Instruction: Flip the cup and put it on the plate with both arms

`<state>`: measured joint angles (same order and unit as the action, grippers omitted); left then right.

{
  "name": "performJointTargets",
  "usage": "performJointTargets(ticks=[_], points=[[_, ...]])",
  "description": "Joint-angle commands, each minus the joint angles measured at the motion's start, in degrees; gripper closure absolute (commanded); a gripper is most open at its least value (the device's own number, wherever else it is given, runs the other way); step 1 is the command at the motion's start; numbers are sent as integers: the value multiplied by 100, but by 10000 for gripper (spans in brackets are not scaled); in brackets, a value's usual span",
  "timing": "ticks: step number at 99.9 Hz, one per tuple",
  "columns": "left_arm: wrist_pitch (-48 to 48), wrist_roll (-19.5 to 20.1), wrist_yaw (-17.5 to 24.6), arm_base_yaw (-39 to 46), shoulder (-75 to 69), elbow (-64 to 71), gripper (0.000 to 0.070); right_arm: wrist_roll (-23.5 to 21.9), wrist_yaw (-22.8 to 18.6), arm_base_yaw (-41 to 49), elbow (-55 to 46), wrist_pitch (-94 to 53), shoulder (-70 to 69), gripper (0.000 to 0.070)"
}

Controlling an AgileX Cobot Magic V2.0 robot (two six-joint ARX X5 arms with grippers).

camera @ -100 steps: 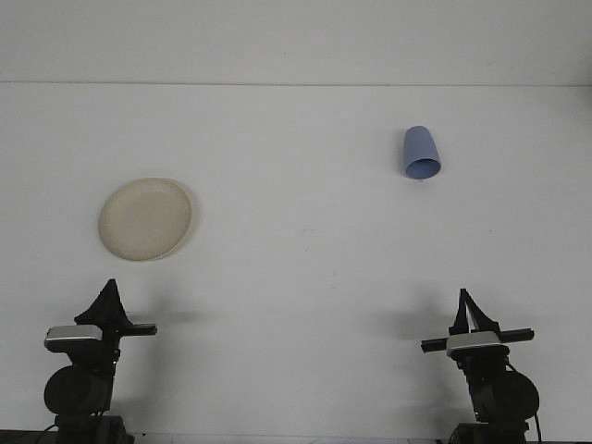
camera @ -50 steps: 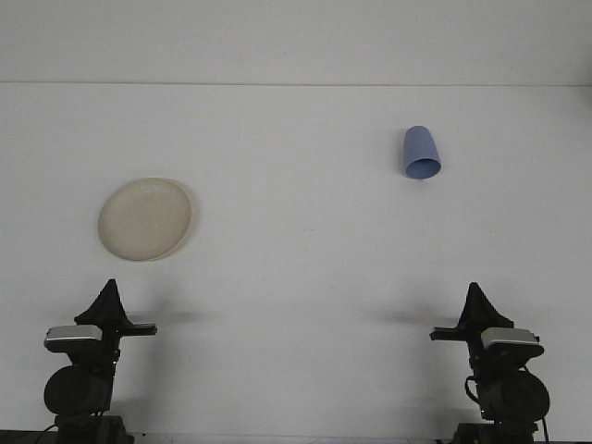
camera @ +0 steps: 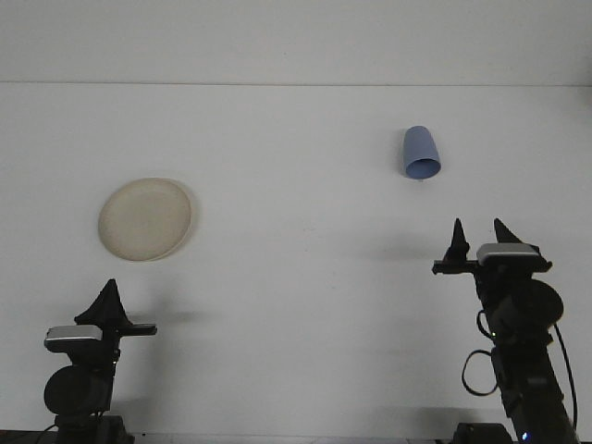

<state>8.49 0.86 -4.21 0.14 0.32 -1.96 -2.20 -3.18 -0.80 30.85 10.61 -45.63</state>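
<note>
While the blue cup (camera: 421, 154) lay on its side toward the far right of the white table (camera: 296, 277), with its open mouth turned toward the camera and its closed base pointing away, the cream plate (camera: 146, 218) sat flat on the left half of the table, well apart from it. Between those 2 things the tabletop was bare. The right gripper (camera: 480, 239) stood raised above the near right part of the table, its 2 dark fingers parted with a clear gap between the tips, holding nothing; it was nearer the camera than the cup and a little to the right of it, not touching it. Its black arm rose from the bottom right corner, a cable looping beside it. The left gripper (camera: 109, 301) sat low at the near left edge, nearer the camera than the plate and apart from it; only a single dark pointed shape showed above its grey wrist block, so whether its fingers were parted or pressed together could not be told. Behind the table ran a plain pale wall (camera: 296, 42).
</note>
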Motion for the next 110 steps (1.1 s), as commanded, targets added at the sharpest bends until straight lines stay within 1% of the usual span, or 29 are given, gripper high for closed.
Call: performJointTargets(ticks=[1, 15, 22, 24, 57, 73, 92, 99, 103, 106, 110], points=[[59, -7, -22, 4, -7, 114, 686, 387, -7, -2, 72, 514, -616, 204], [59, -7, -22, 4, -7, 114, 687, 483, -42, -4, 321, 1392, -1961, 197], [59, -7, -22, 4, -7, 114, 687, 627, -46, -4, 573, 1666, -2627, 120], [59, -7, -22, 4, -7, 114, 687, 680, -46, -4, 673, 1705, -2822, 108], [59, -7, -22, 4, -7, 114, 686, 1456, -33, -197, 2623, 1738, -5624, 110], [59, -7, -22, 4, -7, 114, 687, 1576, -4, -348, 3390, 1812, -6585, 110], [59, -7, -22, 4, -7, 114, 687, 1598, -313, -420, 4118, 1943, -7340, 111], [59, -7, -22, 4, -7, 114, 687, 1598, -332, -420, 4332, 1943, -7519, 115], [59, -7, -22, 4, -7, 114, 687, 1598, -382, -420, 4437, 1978, -7628, 134], [59, -7, -22, 4, -7, 114, 686, 1598, -472, -417, 4511, 2009, -7702, 166], [59, -7, -22, 4, -7, 114, 687, 1598, -597, -415, 4599, 2015, -7770, 228]])
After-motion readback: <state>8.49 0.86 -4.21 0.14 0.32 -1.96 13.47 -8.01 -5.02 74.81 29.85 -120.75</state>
